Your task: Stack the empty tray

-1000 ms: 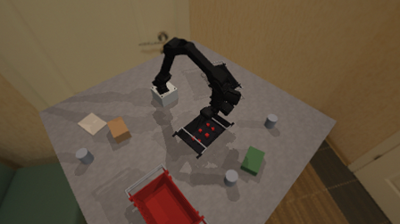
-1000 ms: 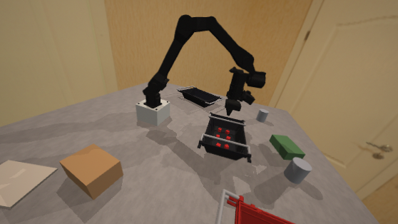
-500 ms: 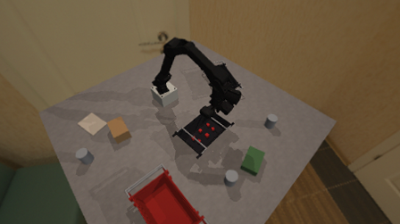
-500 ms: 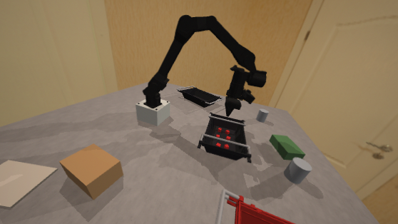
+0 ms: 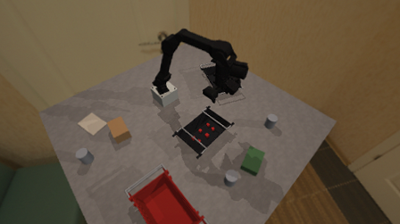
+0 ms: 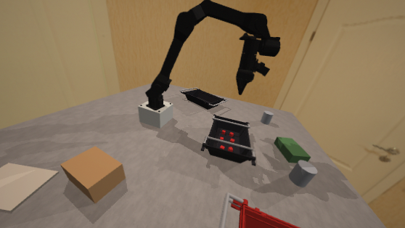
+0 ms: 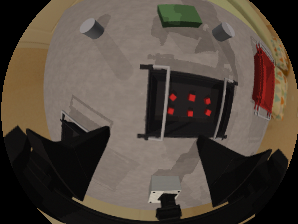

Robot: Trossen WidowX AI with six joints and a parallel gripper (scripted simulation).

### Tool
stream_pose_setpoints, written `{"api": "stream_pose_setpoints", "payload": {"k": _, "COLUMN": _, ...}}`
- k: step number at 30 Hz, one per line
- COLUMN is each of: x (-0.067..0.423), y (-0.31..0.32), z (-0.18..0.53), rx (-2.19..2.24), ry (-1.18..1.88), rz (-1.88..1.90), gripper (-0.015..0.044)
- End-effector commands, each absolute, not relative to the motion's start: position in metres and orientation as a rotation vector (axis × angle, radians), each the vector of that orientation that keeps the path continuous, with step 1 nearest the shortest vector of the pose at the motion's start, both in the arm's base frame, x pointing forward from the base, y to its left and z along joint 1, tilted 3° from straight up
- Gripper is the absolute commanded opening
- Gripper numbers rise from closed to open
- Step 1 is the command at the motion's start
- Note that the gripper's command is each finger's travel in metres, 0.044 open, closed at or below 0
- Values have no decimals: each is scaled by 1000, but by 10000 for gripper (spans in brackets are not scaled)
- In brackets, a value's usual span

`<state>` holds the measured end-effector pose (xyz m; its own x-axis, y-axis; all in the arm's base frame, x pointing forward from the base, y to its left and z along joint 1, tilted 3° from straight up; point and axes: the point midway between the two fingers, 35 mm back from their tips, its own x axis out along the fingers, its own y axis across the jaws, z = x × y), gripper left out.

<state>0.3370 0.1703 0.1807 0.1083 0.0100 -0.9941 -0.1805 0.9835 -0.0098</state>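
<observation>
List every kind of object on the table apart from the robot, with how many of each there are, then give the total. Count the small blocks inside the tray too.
Black trays: 2
Red tray: 1
Small red blocks: 6
Grey cylinders: 3
Green box: 1
Brown box: 1
Flat pale sheet: 1
Total: 15

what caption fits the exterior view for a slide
Open end effector raised above the loaded tray, both bars across its top; empty tray behind.
</observation>
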Motion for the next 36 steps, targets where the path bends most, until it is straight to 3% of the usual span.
{"api": "stream_pose_setpoints", "payload": {"k": 1, "x": 301, "y": 222, "z": 152, "rx": -108, "ry": 1490, "rz": 139, "gripper": 440}}
{"api": "stream_pose_setpoints", "payload": {"k": 10, "x": 179, "y": 309, "z": 99, "rx": 56, "ry": 1518, "rz": -1, "gripper": 440}}
{"api": "stream_pose_setpoints", "payload": {"k": 20, "x": 48, "y": 325, "z": 50, "rx": 195, "ry": 1519, "rz": -169, "gripper": 440}}
{"api": "stream_pose_setpoints", "payload": {"k": 36, "x": 44, "y": 327, "z": 19, "rx": 202, "ry": 1518, "rz": -178, "gripper": 440}}
